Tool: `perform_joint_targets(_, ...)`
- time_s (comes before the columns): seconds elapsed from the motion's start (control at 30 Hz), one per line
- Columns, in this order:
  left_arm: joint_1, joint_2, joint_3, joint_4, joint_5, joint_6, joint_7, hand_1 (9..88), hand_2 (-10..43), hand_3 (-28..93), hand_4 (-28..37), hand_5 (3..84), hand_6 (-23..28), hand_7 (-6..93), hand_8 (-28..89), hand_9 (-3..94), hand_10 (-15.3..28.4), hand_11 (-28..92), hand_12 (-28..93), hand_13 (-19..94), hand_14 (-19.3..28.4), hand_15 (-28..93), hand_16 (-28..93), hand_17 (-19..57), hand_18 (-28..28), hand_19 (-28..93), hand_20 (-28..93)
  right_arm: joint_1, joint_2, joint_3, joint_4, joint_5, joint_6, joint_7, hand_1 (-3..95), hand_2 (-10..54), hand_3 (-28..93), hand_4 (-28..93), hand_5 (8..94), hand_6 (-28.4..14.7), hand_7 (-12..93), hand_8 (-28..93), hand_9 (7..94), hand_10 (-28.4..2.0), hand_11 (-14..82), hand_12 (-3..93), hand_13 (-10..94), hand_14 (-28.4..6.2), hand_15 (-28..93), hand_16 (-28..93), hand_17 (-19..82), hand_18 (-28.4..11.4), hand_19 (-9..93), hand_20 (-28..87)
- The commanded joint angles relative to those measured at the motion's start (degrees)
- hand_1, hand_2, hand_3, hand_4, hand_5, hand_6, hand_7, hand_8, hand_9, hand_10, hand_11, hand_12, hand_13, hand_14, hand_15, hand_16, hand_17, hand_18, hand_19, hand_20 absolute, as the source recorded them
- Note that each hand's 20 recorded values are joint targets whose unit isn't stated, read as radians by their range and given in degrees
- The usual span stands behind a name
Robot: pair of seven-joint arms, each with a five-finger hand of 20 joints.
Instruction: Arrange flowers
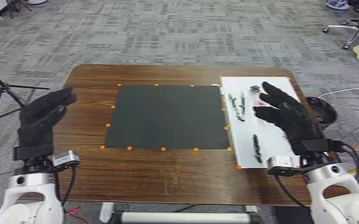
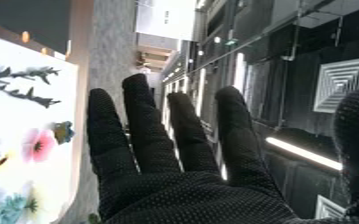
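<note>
Flowers [image 2: 40, 146], pink among them, lie loose on the white sheet [image 1: 241, 131] at the right of the brown table [image 1: 158, 182], with a leafy sprig [image 2: 15, 92] apart from the pink bloom and a blue-green bloom [image 2: 8, 207] on the same sheet. The dark mat [image 1: 167, 117], edged with orange markers [image 1: 163, 149], lies beside the sheet and is presumably where the arrangement is to go. Right hand [image 1: 288, 117] is over the sheet side, open, fingers straight, holding nothing. Left hand [image 1: 39, 122] is at the table's left side, mostly closed and unladen. Assessment: pieces appear light and thin, and no placement is begun. Petals are judged soft and liable to crease or shed; pressure on a flower head is not advised. The sprig is probably springier, but its narrow stem could roll or slip against glove fabric. Recommended hold: the sprig by mid-stem, between thumb and fingertips; blooms from beneath or at the base, lightly. Flat pieces may cling to the sheet, so one edge should be lifted first. Whether the blooms have stems cannot be determined.
</note>
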Motion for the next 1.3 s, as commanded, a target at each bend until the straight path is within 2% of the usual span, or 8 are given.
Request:
perform_joint_targets(0.03, -0.10, 0.02, -0.35, -0.10, -0.15, -0.20, -0.30, 37.1, -9.5, 65, -17.6, 50.9, 1.6, 20.2, -8, 50.5, 12.7, 24, 15, 40, 16.0, 21, 2, 8.6, 9.4, 5, 18, -0.35, 0.10, 0.03, -1.35, -6.98, 1.27, 3.11, 16.2, 0.5, 70, -14, 38.3, -1.9, 9, -6, 38.9, -15.1, 4.7, 16.2, 35, -16.8, 9, 27, 18, -19.9, 14, 27)
perform_joint_targets(0.33, -0.07, 0.09, -0.35, -0.16, 0.07, -0.29, -0.49, 37.8, -9.5, 64, -17.4, 50.9, 1.8, 19.7, -8, 51.0, 12.8, 26, 15, 42, 17.0, 26, 2, 12.6, 11.8, 16, 25, 0.05, 1.61, -4.04, -3.95, -9.24, 15.47, 11.83, 25.8, -3.2, 69, -15, 39.0, -3.4, 12, -6, 43.8, -14.5, 5.8, 18.9, 44, -17.8, 12, 24, 29, -21.3, 18, 29)
perform_joint_targets(0.47, 0.43, -0.28, -0.62, -0.37, 0.09, -0.35, -0.60, 37.8, -9.5, 64, -17.3, 51.0, 1.8, 20.0, -8, 51.2, 12.8, 26, 15, 42, 16.9, 27, 1, 12.4, 11.9, 15, 25, -0.28, 1.80, -6.11, -4.82, -10.38, 23.79, 14.80, 29.9, -5.2, 68, -14, 44.7, -4.4, 14, -6, 52.1, -15.0, 11.4, 19.6, 56, -16.2, 16, 22, 36, -18.5, 32, 39)
perform_joint_targets(0.7, 0.84, -0.20, -1.15, -0.89, 0.17, -0.27, -1.32, 38.0, -9.5, 64, -17.2, 51.1, 1.8, 20.1, -8, 51.4, 12.8, 26, 15, 43, 17.1, 28, 1, 12.2, 11.8, 14, 25, 1.57, 3.84, -10.75, -4.77, -32.60, 32.05, 22.72, 37.9, -9.5, 64, -14, 58.0, -3.1, 25, -6, 67.5, -14.0, 37.3, 31.1, 76, -8.1, 47, 31, 45, -16.8, 75, 50)
perform_joint_targets(0.77, 0.78, -0.16, -1.11, -1.00, 0.69, -0.01, -2.02, 38.0, -9.5, 64, -17.2, 51.1, 1.8, 20.1, -8, 51.5, 12.8, 26, 15, 43, 17.4, 28, 1, 12.1, 11.9, 15, 25, 2.10, 4.78, -11.93, -5.10, -39.68, 31.70, 25.39, 39.4, -9.5, 64, -15, 59.6, -2.3, 29, -3, 69.3, -12.7, 41.7, 33.9, 78, -6.9, 53, 33, 48, -16.1, 82, 52)
perform_joint_targets(0.87, 0.54, -0.07, -1.00, -1.02, 1.04, -0.24, -2.39, 37.9, -9.5, 64, -17.1, 51.1, 1.8, 20.0, -8, 51.5, 12.8, 26, 15, 43, 17.6, 30, 1, 12.1, 12.1, 15, 25, 3.25, 6.30, -13.48, -4.74, -48.78, 28.92, 28.97, 46.6, -9.5, 57, -14, 60.6, -0.8, 34, 20, 75.1, -11.2, 46.6, 38.8, 84, -4.4, 61, 37, 55, -15.6, 92, 53)
perform_joint_targets(1.1, 0.48, 0.66, -1.60, -1.62, 3.18, -1.20, -3.38, 38.0, -9.5, 64, -17.1, 51.1, 2.0, 19.7, -8, 51.7, 13.2, 26, 15, 44, 17.7, 31, 1, 12.2, 12.4, 16, 25, 4.97, 9.28, -14.37, -5.39, -59.08, 14.58, 35.53, 51.9, -9.5, 48, -11, 63.4, -0.6, 35, 25, 81.1, -10.9, 46.1, 39.3, 89, -2.7, 63, 40, 61, -14.9, 93, 60)
perform_joint_targets(1.3, 1.17, 1.23, -2.17, -2.61, 3.30, -1.23, -4.50, 37.9, -9.5, 64, -16.8, 51.1, 2.1, 19.4, -8, 51.8, 13.3, 26, 15, 44, 17.9, 31, 1, 12.2, 12.6, 17, 25, 9.37, 10.39, -15.92, -6.02, -60.11, -1.74, 40.77, 51.5, -9.5, 48, -10, 64.8, -1.5, 34, 27, 82.6, -11.1, 44.5, 38.8, 89, -2.9, 62, 40, 63, -14.1, 93, 60)
